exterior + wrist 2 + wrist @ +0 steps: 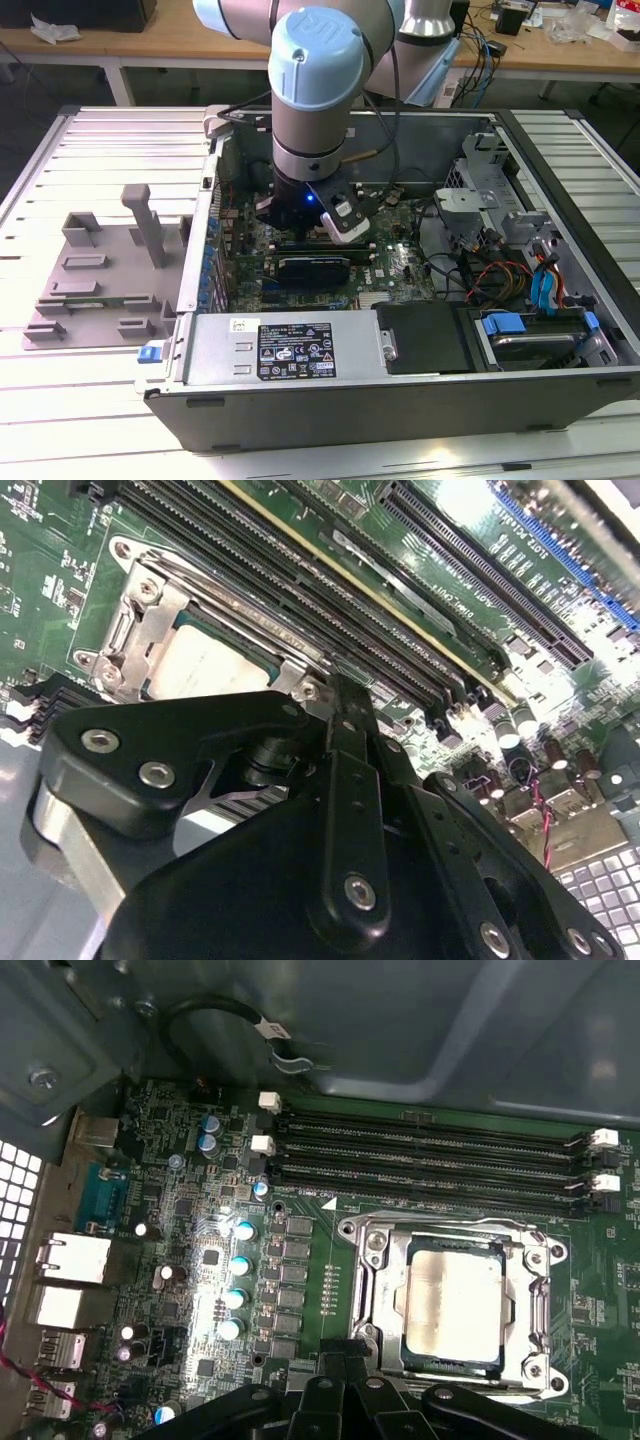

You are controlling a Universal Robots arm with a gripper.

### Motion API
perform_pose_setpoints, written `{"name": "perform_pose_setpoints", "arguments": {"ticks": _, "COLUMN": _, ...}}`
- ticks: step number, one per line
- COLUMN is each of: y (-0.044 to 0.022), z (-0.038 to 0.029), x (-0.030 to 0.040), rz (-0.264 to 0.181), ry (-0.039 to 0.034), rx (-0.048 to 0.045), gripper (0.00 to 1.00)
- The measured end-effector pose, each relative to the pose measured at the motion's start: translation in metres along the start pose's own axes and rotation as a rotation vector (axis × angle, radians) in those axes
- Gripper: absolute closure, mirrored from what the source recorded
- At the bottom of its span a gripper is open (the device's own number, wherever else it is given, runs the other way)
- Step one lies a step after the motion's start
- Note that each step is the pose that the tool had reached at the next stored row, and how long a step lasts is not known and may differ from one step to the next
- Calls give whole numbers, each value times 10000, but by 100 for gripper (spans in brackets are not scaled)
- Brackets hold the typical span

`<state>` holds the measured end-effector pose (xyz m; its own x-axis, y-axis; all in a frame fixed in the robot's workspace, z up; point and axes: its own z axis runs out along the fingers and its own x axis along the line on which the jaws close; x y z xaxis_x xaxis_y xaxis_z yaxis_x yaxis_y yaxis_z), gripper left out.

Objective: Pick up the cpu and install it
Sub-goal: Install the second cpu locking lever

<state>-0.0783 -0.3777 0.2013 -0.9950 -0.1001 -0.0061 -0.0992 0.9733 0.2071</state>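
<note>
Open computer case on the tabletop, arm reaching down into it

The computer case lies on the tabletop, with the tray just beside it toward the exterior view's left. The arm comes down inside the case over the motherboard. In both wrist views the cpu sits in the socket frame on the board, memory slots run alongside the frame, and the claw hangs above the board near the socket

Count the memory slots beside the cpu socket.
4 memory slots in the first wrist view, parallel, side by side between the cpu and the case wall. More may be hidden elsewhere.
</note>
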Motion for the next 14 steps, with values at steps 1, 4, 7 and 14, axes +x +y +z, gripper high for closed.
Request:
{"name": "perform_pose_setpoints", "arguments": {"ticks": 1, "y": -8, "z": 1, "x": 1, "rz": 1, "ry": 0, "rx": 0, "gripper": 89}}
{"name": "perform_pose_setpoints", "arguments": {"ticks": 4, "y": -17, "z": 22, "x": 8, "rz": -2, "ry": -8, "rx": -7, "gripper": 89}}
{"name": "perform_pose_setpoints", "arguments": {"ticks": 7, "y": -18, "z": 27, "x": 15, "rz": 0, "ry": 0, "rx": -19, "gripper": 89}}
{"name": "perform_pose_setpoints", "arguments": {"ticks": 14, "y": 54, "z": -258, "x": 12, "rz": 48, "ry": 0, "rx": 103, "gripper": 89}}
